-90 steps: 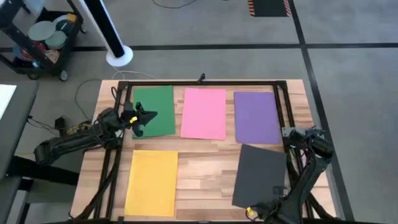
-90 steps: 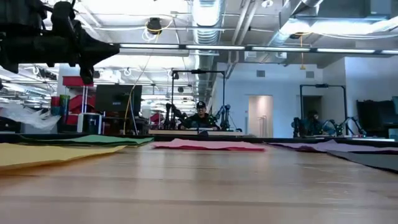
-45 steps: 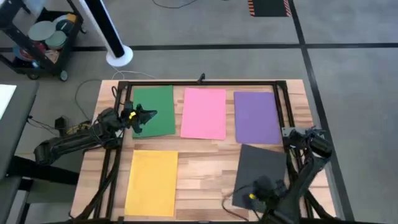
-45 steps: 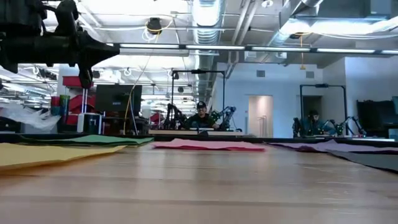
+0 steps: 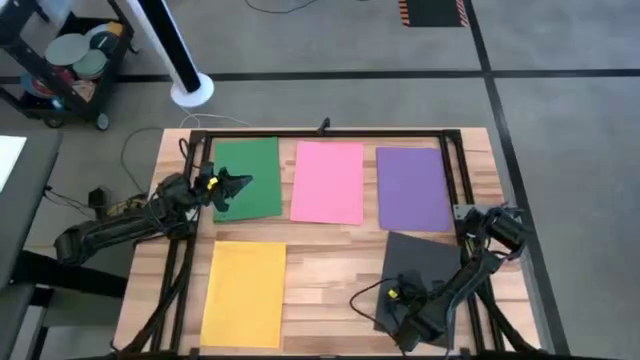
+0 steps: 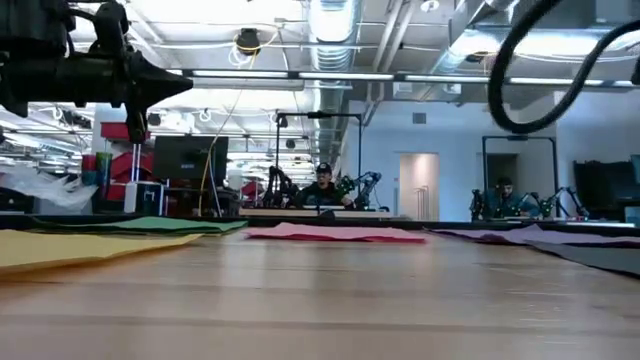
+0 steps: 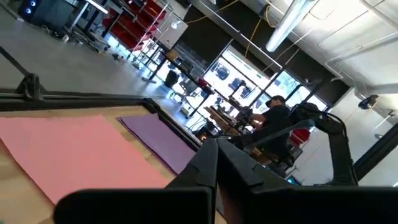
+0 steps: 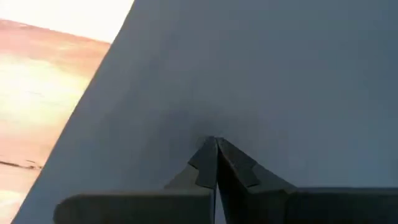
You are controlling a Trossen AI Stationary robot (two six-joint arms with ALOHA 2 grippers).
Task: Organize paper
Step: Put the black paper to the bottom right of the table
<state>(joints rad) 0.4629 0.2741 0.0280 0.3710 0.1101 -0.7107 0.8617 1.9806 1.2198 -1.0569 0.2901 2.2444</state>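
right gripper [image 8: 216, 146], fingers pressed together, tips down on the black paper [image 5: 420, 270]; left gripper [image 5: 238, 184] likewise closed, empty, above the green sheet [image 5: 262, 170]

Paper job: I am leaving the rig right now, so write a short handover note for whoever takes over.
Left end effector: shut, empty, raised over the green sheet.
Right end effector: shut, tips down on the black sheet near the table's front edge.
Sheets: green, pink sheet and purple sheet lie side by side along the back; yellow sheet is front left; black is front right and skewed.
Done: nothing is stacked; four sheets lie square.
Left: probably straightening the black sheet, then any gathering.
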